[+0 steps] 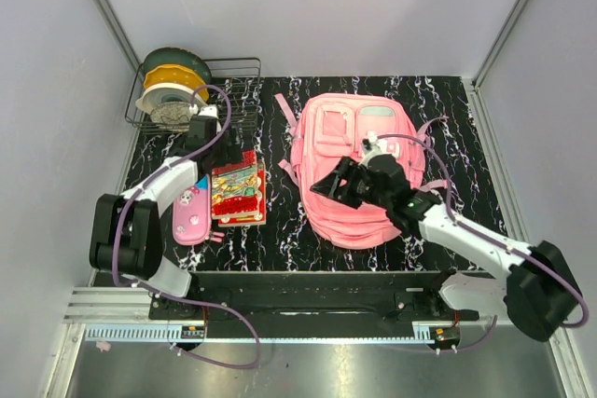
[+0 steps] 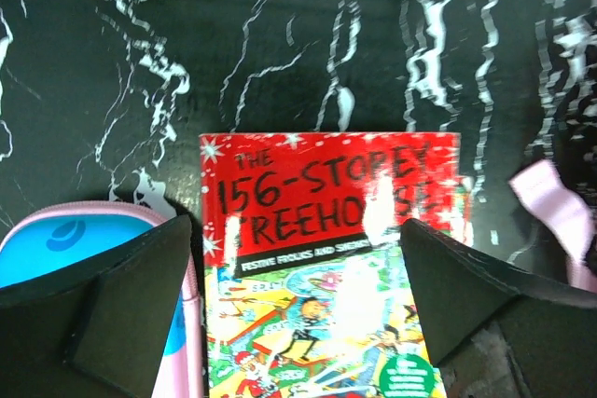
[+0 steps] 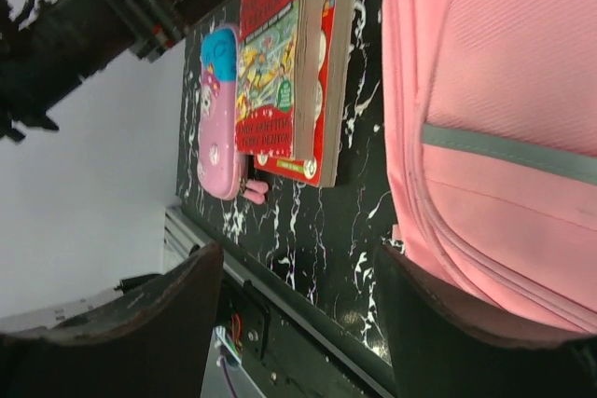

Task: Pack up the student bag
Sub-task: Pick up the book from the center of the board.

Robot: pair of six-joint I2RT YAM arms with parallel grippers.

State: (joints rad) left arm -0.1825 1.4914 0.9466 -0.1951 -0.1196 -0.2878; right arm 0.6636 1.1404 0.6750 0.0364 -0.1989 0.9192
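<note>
Black marble-look tabletop (image 1: 280, 235) with white veins fills the space between pale walls. Above it the left gripper (image 2: 297, 230) hangs with its dark fingers spread wide and nothing between them, poised over the far edge of a book (image 2: 280, 193) that lies flat near the table's left side. The red cover reads "THE 156-STOREY TREEHOUSE", the last letters washed out by glare, and a black band below begins "FESTIVE FROLICS AND" before the glare takes it. The busy cartoon lower down is too blurred to read, and its bottom is cut off by the frame. The right wrist view shows a second book (image 3: 328, 72), also red, lying beneath the first. A pink-and-blue pencil case (image 2: 56, 249) sits just beside the books on their left, half hidden behind the left finger. The right gripper (image 3: 294, 267) is likewise open and empty, held over the near left part of the student bag (image 1: 359, 137); whether it touches the fabric cannot be told. The student bag lies flat, front up, right of centre, a pale grey stripe (image 3: 504, 151) crossing its front and a pink strap (image 2: 550, 212) trailing toward the books. A wire rack (image 1: 238, 90) of dishes (image 1: 173, 81) stands in the far left corner.
</note>
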